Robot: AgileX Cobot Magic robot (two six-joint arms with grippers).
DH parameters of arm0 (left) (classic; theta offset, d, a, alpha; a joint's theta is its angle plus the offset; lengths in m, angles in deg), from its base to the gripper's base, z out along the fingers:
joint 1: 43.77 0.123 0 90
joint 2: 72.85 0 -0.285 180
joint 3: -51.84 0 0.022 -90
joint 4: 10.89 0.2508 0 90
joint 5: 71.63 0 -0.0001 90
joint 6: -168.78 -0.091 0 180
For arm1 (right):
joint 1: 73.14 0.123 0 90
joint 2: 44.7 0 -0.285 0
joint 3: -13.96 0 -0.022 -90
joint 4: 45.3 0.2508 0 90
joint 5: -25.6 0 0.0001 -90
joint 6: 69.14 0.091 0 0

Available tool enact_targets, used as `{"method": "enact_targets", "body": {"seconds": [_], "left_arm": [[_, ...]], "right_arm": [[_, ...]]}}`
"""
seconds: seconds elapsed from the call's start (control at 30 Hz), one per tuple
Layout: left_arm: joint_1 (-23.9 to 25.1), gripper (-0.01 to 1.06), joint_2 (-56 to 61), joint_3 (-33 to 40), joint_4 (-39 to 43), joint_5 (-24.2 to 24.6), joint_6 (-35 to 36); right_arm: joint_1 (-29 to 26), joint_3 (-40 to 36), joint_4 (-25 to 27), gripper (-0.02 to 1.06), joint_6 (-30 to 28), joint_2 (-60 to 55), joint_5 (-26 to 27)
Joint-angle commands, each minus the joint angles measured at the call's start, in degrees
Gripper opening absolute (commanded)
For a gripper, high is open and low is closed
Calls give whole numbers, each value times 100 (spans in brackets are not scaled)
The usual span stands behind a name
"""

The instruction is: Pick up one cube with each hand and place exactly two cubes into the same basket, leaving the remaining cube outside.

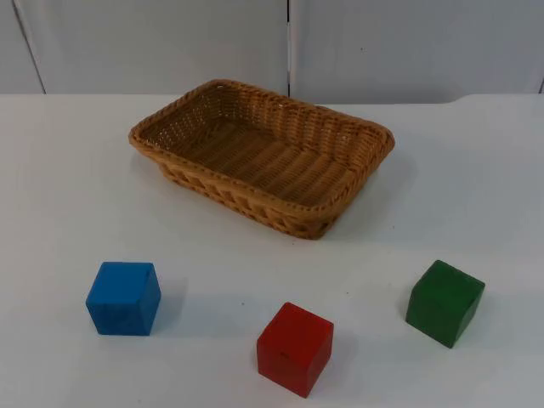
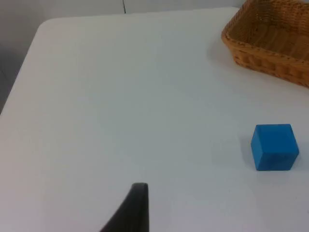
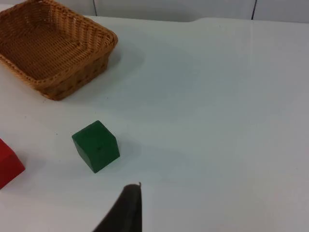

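Observation:
A woven brown basket (image 1: 357,183) stands at the back middle of the white table, and nothing lies in it. Three cubes sit in a row in front of it: a blue cube (image 1: 124,297) at the left, a red cube (image 1: 295,348) in the middle, a green cube (image 1: 444,303) at the right. My left gripper (image 2: 135,209) hovers over bare table, well apart from the blue cube (image 2: 274,147) and the basket (image 2: 270,53). My right gripper (image 3: 126,208) hangs a short way from the green cube (image 3: 96,146), with the red cube (image 3: 7,164) to its left and the basket (image 3: 72,77) beyond.
The grey partition wall (image 1: 289,42) closes the table's far edge. In the left wrist view, the table's rounded corner (image 2: 41,29) and side edge lie at the left. White table top (image 1: 68,187) stretches on both sides of the basket.

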Motion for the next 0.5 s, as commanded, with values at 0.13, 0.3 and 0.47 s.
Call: {"method": "enact_targets", "body": {"seconds": [0.13, 0.3, 0.47], "left_arm": [[12, 105, 10, -201, 0, -122, 25], [12, 105, -282, -201, -54, -190, 25], [12, 105, -339, -201, -92, -446, 25]], "right_arm": [[-31, 38, 10, 105, 19, 26, 39], [-31, 243, 10, 105, 19, -51, 38], [-31, 403, 21, 105, 7, -457, 45]]}}
